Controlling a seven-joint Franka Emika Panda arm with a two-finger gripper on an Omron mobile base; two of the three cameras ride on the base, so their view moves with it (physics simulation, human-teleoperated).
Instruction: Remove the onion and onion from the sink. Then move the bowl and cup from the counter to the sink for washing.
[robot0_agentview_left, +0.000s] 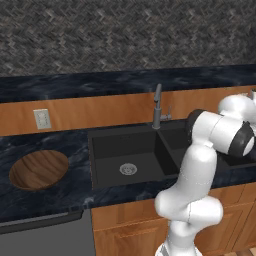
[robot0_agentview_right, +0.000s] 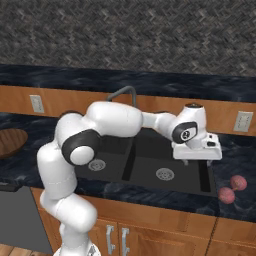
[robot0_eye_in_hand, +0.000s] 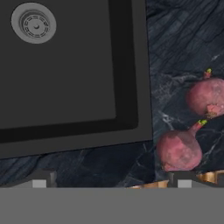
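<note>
Two pinkish-red onions (robot0_eye_in_hand: 179, 150) (robot0_eye_in_hand: 210, 96) lie side by side on the dark counter just right of the black sink (robot0_eye_in_hand: 131, 65); the right base view shows the same onions (robot0_agentview_right: 226, 195) (robot0_agentview_right: 238, 182). My gripper (robot0_agentview_right: 196, 161) hovers over the sink's right basin near its right rim. It is open (robot0_eye_in_hand: 112, 181), fingertips wide apart with nothing between them. The wooden bowl (robot0_agentview_left: 39, 170) rests on the counter left of the sink (robot0_agentview_left: 100, 155). Both basins hold nothing but their drains (robot0_agentview_right: 164, 174). The yellow cup is out of view.
A grey gooseneck faucet (robot0_agentview_left: 157, 107) stands behind the divider between the basins. Wall outlets (robot0_agentview_left: 42, 118) (robot0_agentview_right: 243, 121) sit on the wooden backsplash. A grey appliance front (robot0_agentview_left: 45, 235) lies below the counter under the bowl.
</note>
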